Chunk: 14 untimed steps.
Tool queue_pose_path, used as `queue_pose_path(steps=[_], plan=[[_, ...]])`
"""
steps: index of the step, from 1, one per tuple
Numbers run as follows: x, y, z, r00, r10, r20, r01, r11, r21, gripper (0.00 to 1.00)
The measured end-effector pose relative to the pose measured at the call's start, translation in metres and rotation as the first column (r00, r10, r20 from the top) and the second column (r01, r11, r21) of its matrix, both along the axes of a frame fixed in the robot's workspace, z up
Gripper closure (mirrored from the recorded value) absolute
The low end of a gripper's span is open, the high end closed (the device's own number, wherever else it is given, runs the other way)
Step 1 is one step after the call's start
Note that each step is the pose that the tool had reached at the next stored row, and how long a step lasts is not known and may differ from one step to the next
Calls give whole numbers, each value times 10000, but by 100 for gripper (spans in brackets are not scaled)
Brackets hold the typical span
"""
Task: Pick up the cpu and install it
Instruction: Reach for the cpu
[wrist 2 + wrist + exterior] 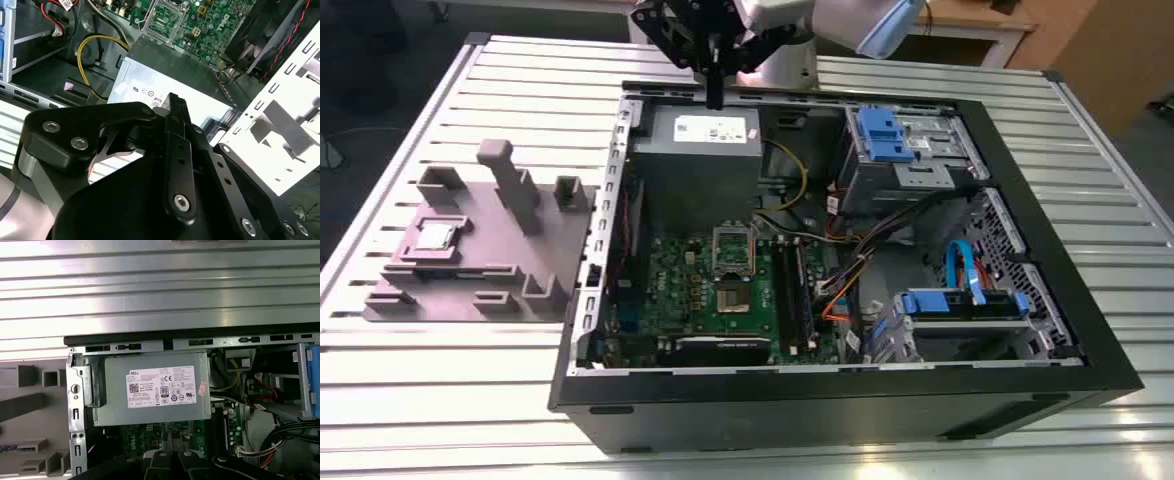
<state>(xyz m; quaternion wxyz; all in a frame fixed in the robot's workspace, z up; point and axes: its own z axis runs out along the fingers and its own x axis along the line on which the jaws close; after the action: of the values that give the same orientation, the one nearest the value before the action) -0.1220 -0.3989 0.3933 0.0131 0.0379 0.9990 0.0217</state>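
While the cpu [438, 236] is lying flat, metal top up, in a recess of the purple-grey fixture [500, 275] on the slatted counter [454, 400], at the exterior view's left and well apart from the arm, the tool [716, 95] is hanging over the far edge of the open computer case [854, 405], just above the grey power supply [698, 160]. Its jaws are reading as one narrow bar, closed with nothing between them. The motherboard socket [735, 262] is appearing open, so nothing is installed yet. In the second wrist view the tool [176, 102] is pointing toward the power supply [165, 70], jaws pressed together and carrying nothing. In the first wrist view the tool [172, 442] is showing its tips close together, with the labelled power supply [150, 390] ahead of them and part of the fixture [27, 405] lying beside the case. Judgement: the cpu is looking light, rigid and slick on top, and likely fragile underneath. I am expecting a level grip across two opposite rim edges to suit it best.
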Motion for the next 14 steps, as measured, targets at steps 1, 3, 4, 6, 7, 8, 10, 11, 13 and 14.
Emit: queue_pose_path(steps=[1, 3, 4, 6, 7, 8, 10, 11, 13, 14], plan=[[0, 0, 0, 10000, 0, 0, 0, 10000, 1, 89], [-4, 0, -1, 10000, -1, 1, 1, 10000, 1, 89], [-5, 0, 0, 10000, 0, 0, 0, 10000, 1, 89], [-9, 0, 0, 10000, -1, 0, 1, 10000, 1, 89], [-11, 0, 0, 10000, -1, 0, 1, 10000, 0, 89], [-14, 0, 0, 10000, -1, 1, 1, 10000, 1, 89], [-20, 0, 0, 10000, -1, 0, 1, 10000, 1, 89], [-22, 0, 0, 10000, 0, 1, 0, 10000, 0, 89], [-26, 0, 0, 10000, 0, 0, 0, 10000, 0, 89], [-26, 0, 0, 10000, 0, 0, 0, 10000, 0, 89]])
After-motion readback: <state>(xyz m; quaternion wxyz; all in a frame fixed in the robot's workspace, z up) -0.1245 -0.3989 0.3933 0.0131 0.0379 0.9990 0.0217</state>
